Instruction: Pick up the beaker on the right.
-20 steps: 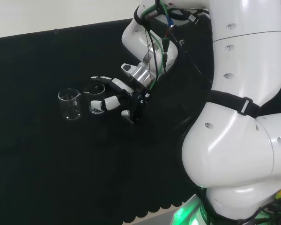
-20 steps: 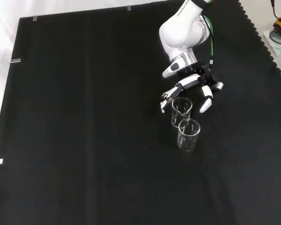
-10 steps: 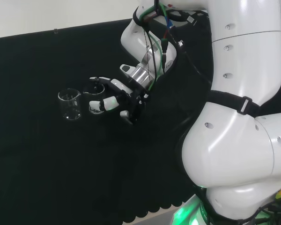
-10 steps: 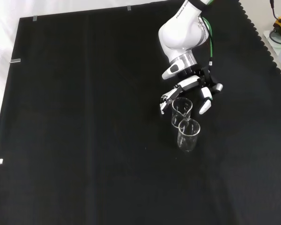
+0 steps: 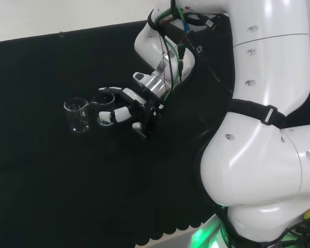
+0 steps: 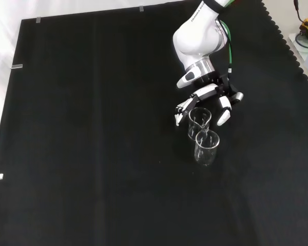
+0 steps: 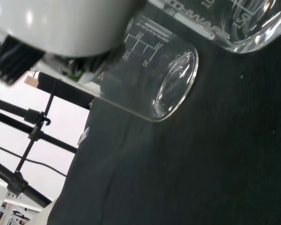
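Observation:
Two clear glass beakers stand upright, close together on the black cloth. In the head view the right beaker (image 5: 106, 111) is beside the left beaker (image 5: 76, 114). In the front view the same beaker (image 6: 199, 118) is the farther one, just behind the other beaker (image 6: 206, 146). The hand (image 5: 139, 106) is open, its fingers (image 5: 109, 90) and thumb reaching along both sides of the right beaker. The front view shows the hand (image 6: 214, 92) with a finger on each side of that beaker and a small gap to the glass. In the wrist view both beakers (image 7: 152, 77) appear close below the hand (image 7: 70, 23).
The arm's big white links (image 5: 263, 155) stand at the head view's right. The black cloth (image 6: 92, 128) stretches wide to the left of the beakers in the front view. Its scalloped edge (image 6: 297, 56) runs along the right side there.
The hand has hardly moved, so its fingers reach along the right beaker as before. Neither beaker has moved.

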